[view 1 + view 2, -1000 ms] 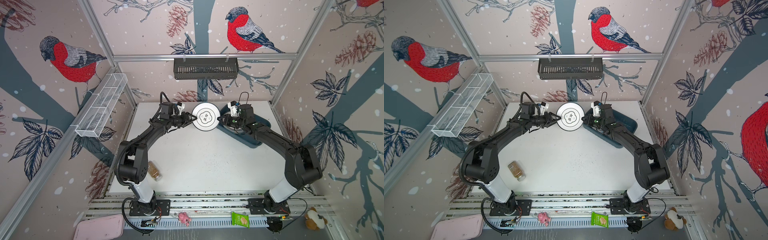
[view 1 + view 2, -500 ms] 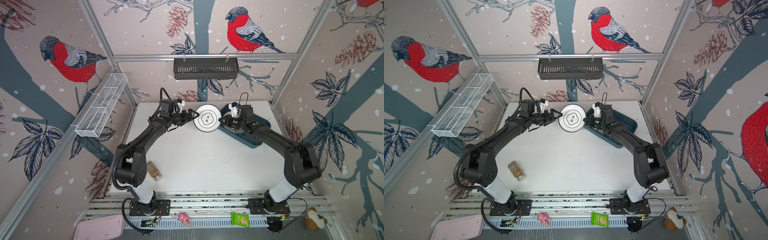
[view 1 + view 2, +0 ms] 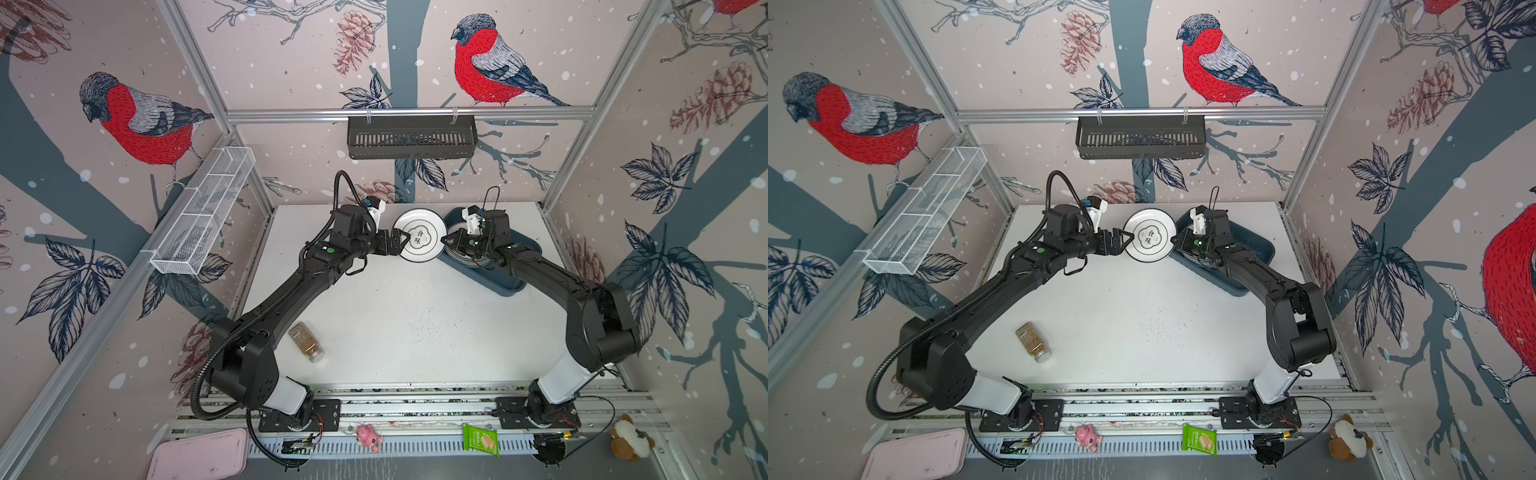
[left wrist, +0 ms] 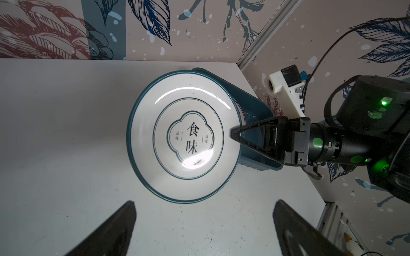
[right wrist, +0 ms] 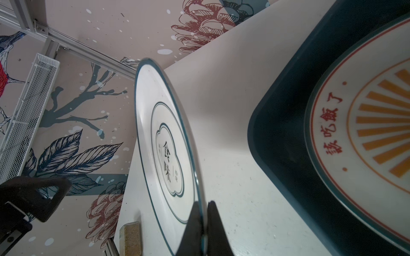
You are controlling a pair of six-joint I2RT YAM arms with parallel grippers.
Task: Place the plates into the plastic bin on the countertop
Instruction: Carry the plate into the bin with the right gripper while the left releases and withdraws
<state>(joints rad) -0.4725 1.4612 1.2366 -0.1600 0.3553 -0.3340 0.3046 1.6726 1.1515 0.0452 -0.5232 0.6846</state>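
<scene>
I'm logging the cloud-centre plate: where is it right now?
In both top views the cloud-centre plate is over the far middle of the countertop, its rim pinched in the right claw, just left of the plastic bin.

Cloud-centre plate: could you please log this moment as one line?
left tool: open | right tool: shut on cloud-centre plate rim | plate: not yet in plastic bin
</scene>
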